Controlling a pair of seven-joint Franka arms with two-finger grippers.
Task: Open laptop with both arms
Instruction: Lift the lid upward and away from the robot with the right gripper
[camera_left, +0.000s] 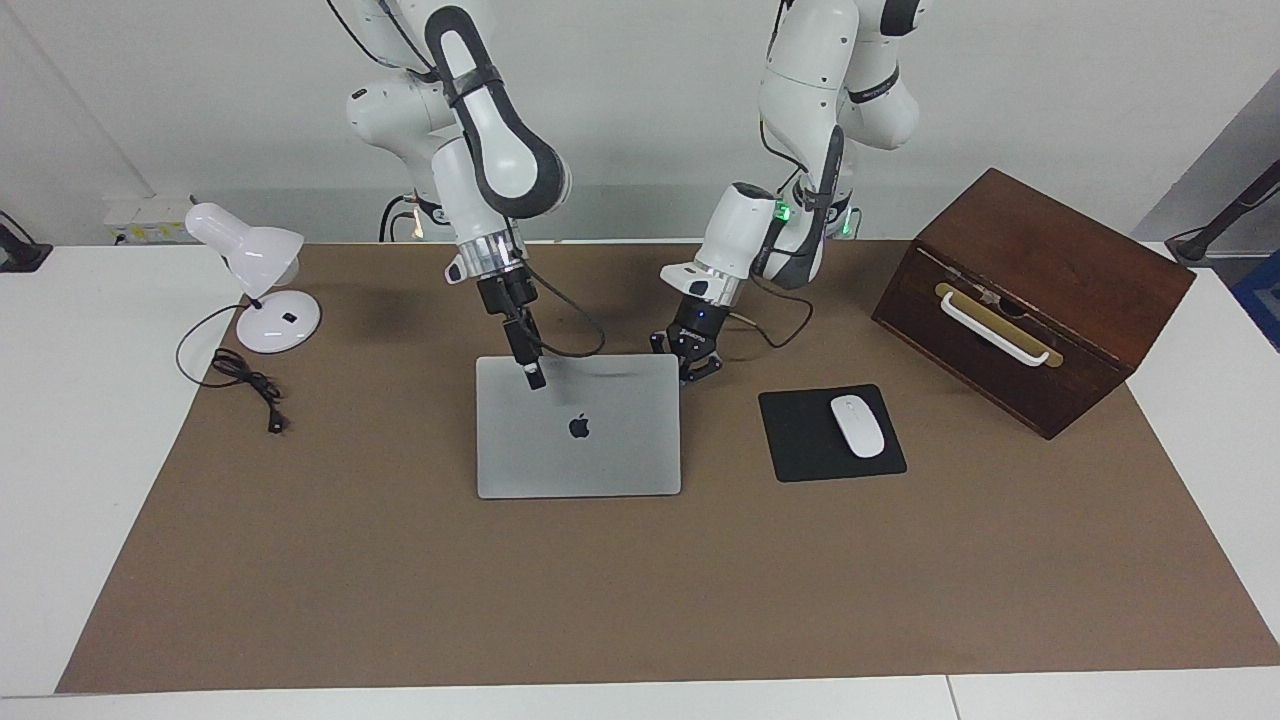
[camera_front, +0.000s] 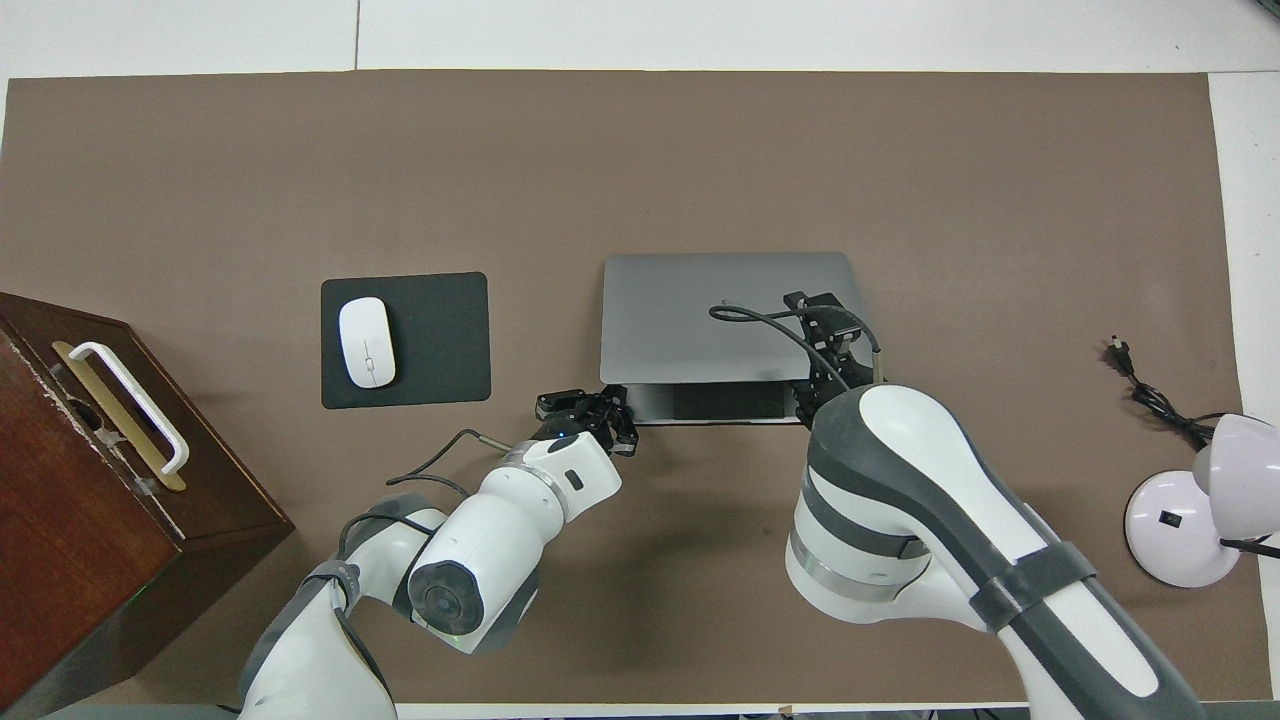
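Observation:
The silver laptop (camera_left: 600, 450) lies mid-table with its apple logo up. Its lid (camera_front: 690, 320) is tilted up at the edge nearer the robots. A strip of the base (camera_front: 660, 405) with a dark patch shows under that edge. My right gripper (camera_left: 535, 378) (camera_front: 812, 315) is open at the raised lid edge, near the corner toward the right arm's end. My left gripper (camera_left: 693, 368) (camera_front: 608, 410) is shut. Its tips rest at the base's corner nearer the robots, toward the left arm's end.
A black mouse pad (camera_left: 800, 430) with a white mouse (camera_left: 858, 426) lies beside the laptop toward the left arm's end. A dark wooden box (camera_left: 1040, 290) stands past it. A white desk lamp (camera_left: 262, 290) and its cable (camera_left: 245, 385) sit at the right arm's end.

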